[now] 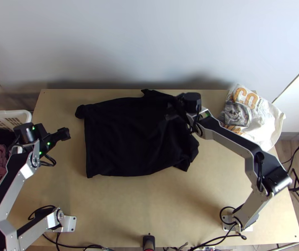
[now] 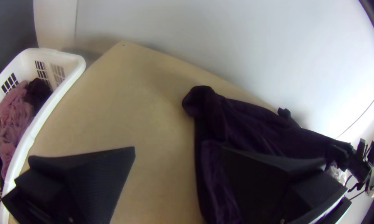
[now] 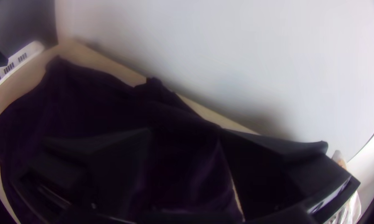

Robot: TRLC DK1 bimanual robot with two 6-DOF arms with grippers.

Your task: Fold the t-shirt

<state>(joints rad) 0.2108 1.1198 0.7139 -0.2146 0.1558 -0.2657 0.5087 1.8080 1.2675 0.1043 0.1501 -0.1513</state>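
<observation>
Black t-shirt lies mostly spread; I have the left gripper beside it, the right gripper over it, both with fingers apart.

From here I see big orange letters and smaller dark lettering on the crumpled white bundle at the table's far right.
</observation>
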